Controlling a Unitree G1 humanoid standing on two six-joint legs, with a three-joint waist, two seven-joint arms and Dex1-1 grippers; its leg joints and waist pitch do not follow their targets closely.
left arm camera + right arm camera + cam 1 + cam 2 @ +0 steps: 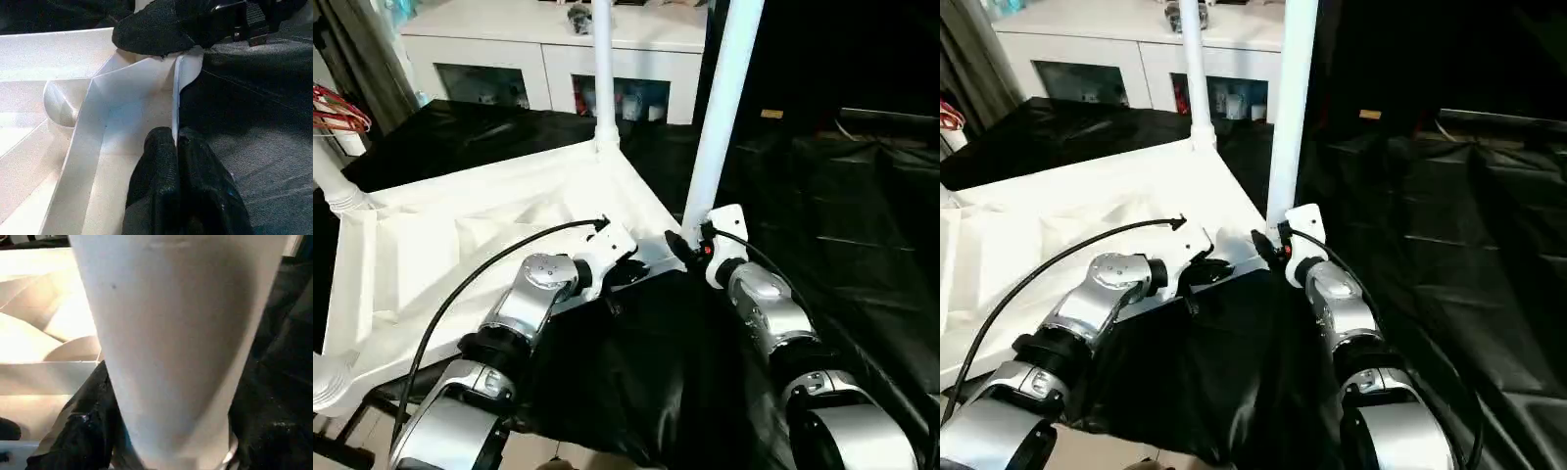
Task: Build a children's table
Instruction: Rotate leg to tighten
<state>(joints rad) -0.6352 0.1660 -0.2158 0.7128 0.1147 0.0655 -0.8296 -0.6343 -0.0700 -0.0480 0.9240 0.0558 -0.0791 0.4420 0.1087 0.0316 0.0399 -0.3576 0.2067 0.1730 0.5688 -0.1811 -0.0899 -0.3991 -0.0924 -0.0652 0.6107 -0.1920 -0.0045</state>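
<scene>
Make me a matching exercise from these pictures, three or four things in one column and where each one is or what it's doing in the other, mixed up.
1. left gripper
2. right gripper
3. far leg
4. white cabinet

A. behind the black-covered table
B. at the base of the near leg
C. pinching the tabletop rim
D. upright in the far corner socket

Pairs: 1-C, 2-B, 3-D, 4-A

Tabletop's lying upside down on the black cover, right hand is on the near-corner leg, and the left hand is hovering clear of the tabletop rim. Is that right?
Not quite. The left hand is not clear of the rim: the left wrist view shows its fingers closed on the thin edge of the tabletop. The rest holds: the tabletop lies underside up on the black cover, and the right hand is at the near-corner leg.
</scene>
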